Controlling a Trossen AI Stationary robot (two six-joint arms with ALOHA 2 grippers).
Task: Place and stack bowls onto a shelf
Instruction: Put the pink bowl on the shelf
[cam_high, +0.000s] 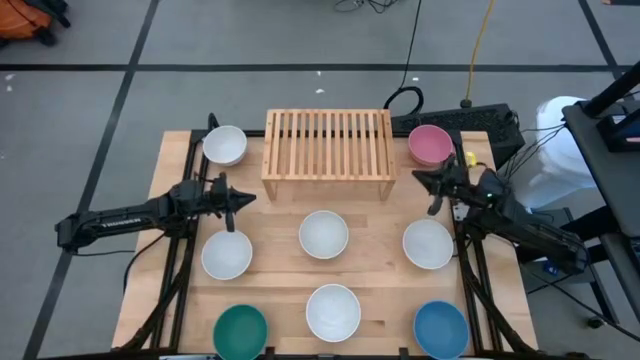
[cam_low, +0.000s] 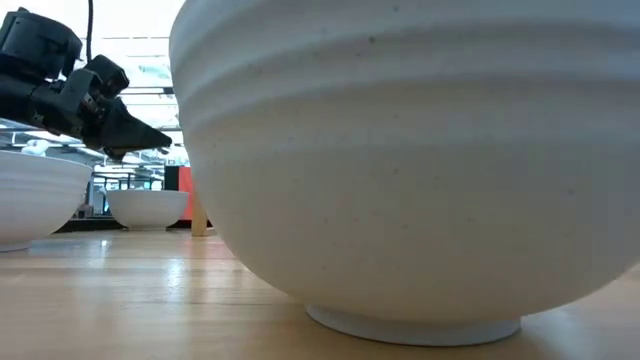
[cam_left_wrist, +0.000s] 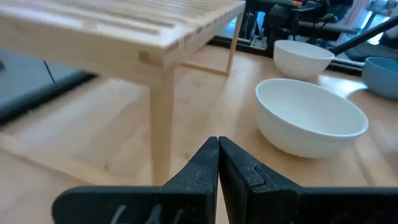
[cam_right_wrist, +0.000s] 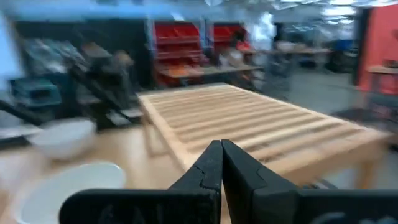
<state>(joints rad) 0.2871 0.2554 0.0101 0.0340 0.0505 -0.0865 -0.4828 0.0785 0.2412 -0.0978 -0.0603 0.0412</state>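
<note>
bowls (cam_high: 324, 234) on table, shelf (cam_high: 328, 146) bare, pincers closed

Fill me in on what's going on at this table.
Nothing is being handled at this moment. The shelf at the table's far edge holds no bowls. Eight bowls sit around it on the table, among them the pink bowl, teal bowl and blue bowl. The left gripper and right gripper hover shut and empty beside the shelf's two ends.
</note>
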